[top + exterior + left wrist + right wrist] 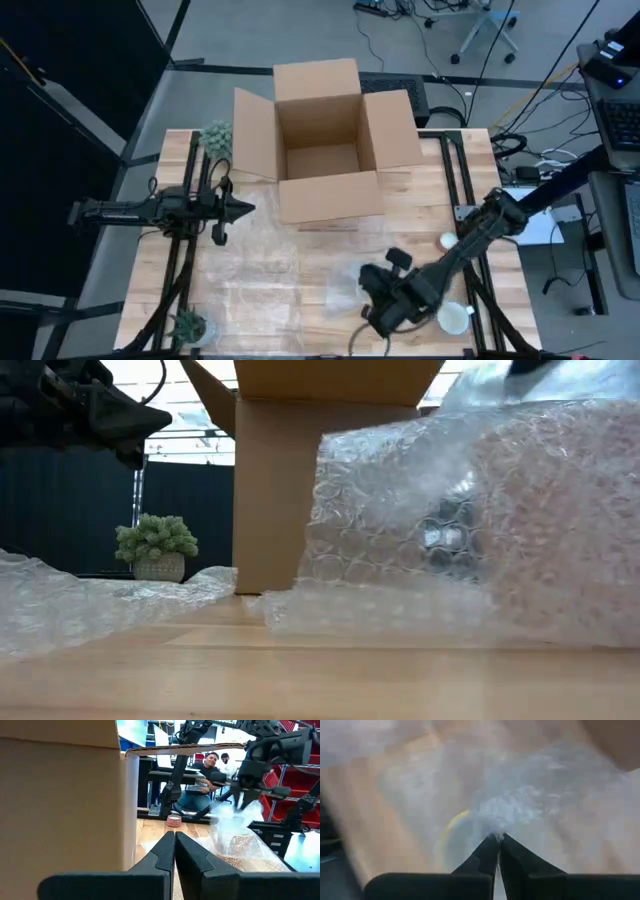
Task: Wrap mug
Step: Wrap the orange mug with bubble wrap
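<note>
The right gripper point(497, 837) pinches bubble wrap point(470, 520) lifted over the mug point(445, 535), whose axis cannot be told. The left gripper point(174, 836), fingers closed on nothing, waits beside the box point(322, 140).

Mug point(445, 535): only dimly seen through its covering in the low view, a dark and pale form with rounded shapes; colour and pose cannot be told. Bubble wrap point(470, 510): clear, bubbled sheet, bunched up and over the mug in a raised mound near the counter's front, right of centre. Its upper part is gathered to a peak and pinched in the right pincer point(497, 837). More sheet point(255, 275) lies flat and crumpled leftward on the counter.
</note>
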You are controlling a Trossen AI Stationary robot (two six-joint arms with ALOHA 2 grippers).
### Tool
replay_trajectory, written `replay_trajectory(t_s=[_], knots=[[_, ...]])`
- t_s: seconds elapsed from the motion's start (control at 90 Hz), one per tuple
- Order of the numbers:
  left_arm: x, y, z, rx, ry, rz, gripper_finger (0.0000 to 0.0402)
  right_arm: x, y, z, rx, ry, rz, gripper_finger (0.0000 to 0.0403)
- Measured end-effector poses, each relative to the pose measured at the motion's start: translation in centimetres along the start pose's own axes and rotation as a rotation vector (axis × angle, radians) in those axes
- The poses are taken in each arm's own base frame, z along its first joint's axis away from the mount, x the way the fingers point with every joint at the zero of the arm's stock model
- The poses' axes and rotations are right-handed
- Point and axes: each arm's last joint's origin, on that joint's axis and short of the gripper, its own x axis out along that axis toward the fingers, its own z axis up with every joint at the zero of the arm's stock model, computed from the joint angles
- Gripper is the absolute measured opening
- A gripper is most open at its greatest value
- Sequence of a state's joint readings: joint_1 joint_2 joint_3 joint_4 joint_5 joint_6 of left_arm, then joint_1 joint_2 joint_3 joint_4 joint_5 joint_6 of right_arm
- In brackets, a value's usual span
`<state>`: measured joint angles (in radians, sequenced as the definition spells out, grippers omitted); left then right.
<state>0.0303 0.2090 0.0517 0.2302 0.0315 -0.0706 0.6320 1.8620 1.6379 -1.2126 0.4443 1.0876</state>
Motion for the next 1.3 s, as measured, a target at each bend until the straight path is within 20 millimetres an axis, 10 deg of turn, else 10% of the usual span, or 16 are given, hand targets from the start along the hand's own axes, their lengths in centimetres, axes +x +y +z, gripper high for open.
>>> replay_trajectory(t_s=[0.356,0.922,1.3], knots=[[0.0,0.0,0.0,0.0,0.001,0.004,0.0,2.0,-2.0,1.4,-0.13,0.245,-0.038,0.0002],[0.0,-0.1,1.2,0.003,-0.084,-0.016,0.0,-6.6,-8.2,1.9,0.029,0.101,0.05,0.0189],[2.4,-1.6,3.8,-0.006,0.018,-0.122,0.0,-8.9,-2.2,-1.8,-0.082,-0.083,0.375,0.0181]])
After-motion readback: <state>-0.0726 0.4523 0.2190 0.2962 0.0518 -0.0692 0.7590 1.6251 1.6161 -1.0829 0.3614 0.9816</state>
